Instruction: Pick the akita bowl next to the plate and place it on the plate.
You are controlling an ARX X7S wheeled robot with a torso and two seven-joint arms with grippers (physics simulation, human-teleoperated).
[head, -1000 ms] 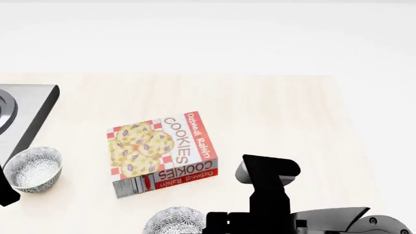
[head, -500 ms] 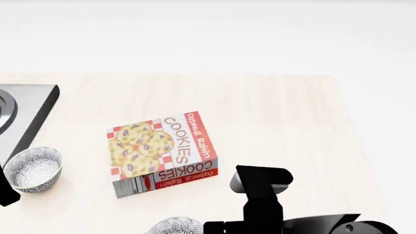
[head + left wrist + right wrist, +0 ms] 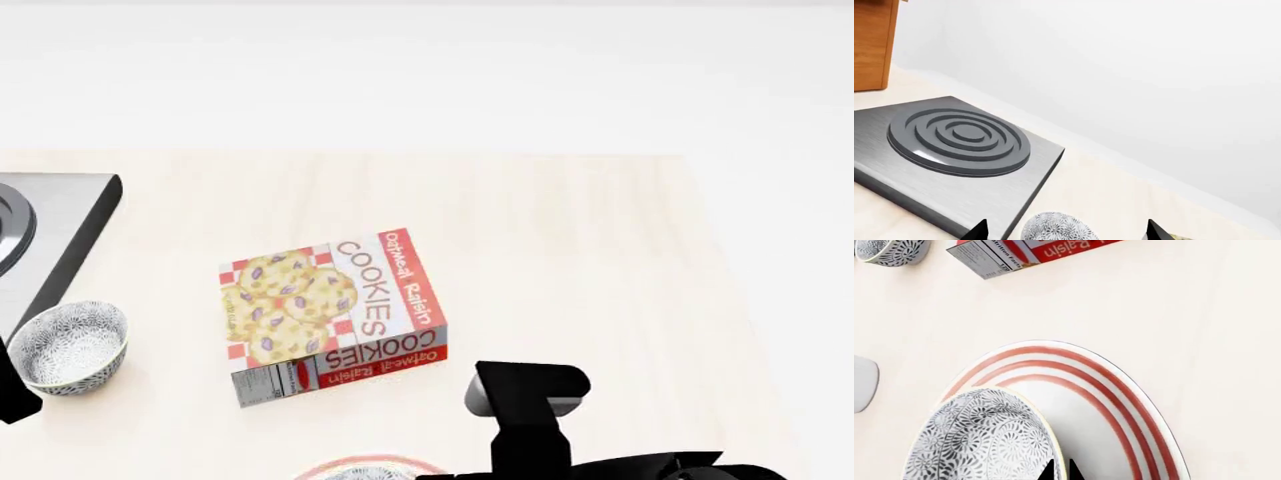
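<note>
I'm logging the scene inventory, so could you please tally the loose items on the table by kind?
Speckled bowls: 2 (the akita bowl over the plate, the other bowl by the stove)
Red-ringed plate: 1
Cookie box: 1
Plain white item, cut off at the frame edge: 1
Total: 5

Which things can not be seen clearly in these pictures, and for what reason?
- Right gripper: right wrist view shows only the fingertips at the frame edge; the grip on the akita bowl cannot be judged.
- The bowl's underside is hidden, so contact with the plate is unclear.
- Head view: plate and bowl are cut off by the lower edge.
- Left gripper: only the tips show.
</note>
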